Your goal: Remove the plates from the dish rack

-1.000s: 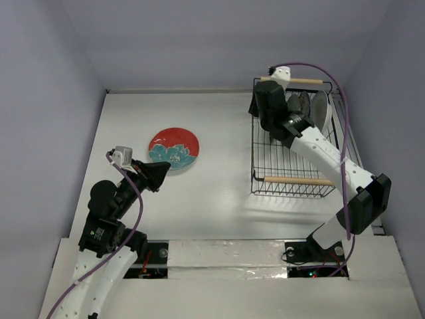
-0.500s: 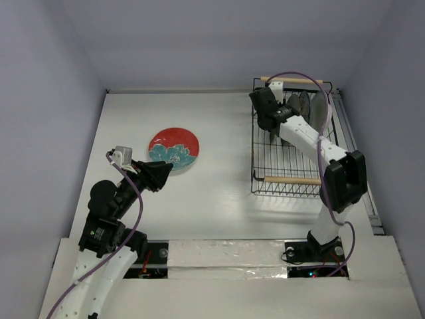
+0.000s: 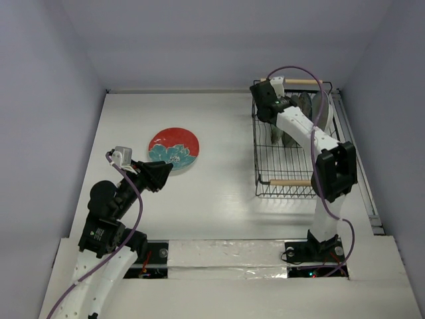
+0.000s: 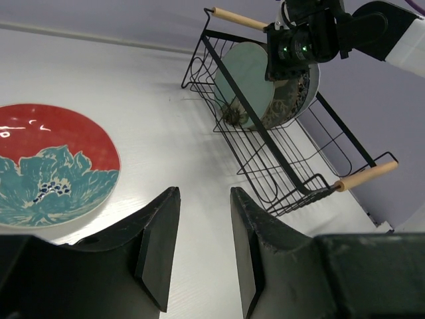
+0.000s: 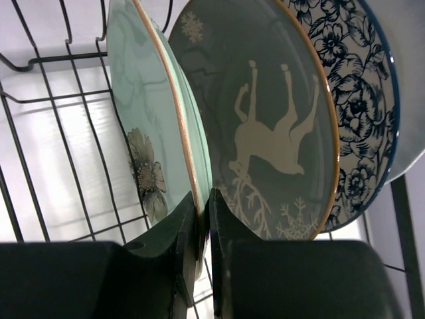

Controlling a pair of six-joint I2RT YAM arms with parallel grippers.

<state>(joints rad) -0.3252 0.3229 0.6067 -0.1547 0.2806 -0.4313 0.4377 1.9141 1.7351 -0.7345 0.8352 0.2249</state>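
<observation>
Four plates stand on edge, packed close together, at the upper end of the dish rack (image 3: 285,169). In the right wrist view they run from left to right: a pale green plate (image 5: 143,119), a grey-green deer plate (image 5: 265,133), a blue-patterned plate (image 5: 358,86) and a plain white plate (image 5: 408,66). The right fingers (image 5: 202,199) are pinched shut on the upper rim of the pale green plate, which has bare wire to its left. The rack's lower half holds nothing, and its two wooden handles (image 3: 292,181) cap its ends. The rack sits at the right of the overhead frame, near the tabletop (image 3: 219,133) edge. A fifth plate, the red plate (image 3: 173,149), lies flat at centre left, well apart from the rack. The left fingers (image 4: 202,246) are parted and hold nothing, just beside the red plate's lower left rim.
</observation>
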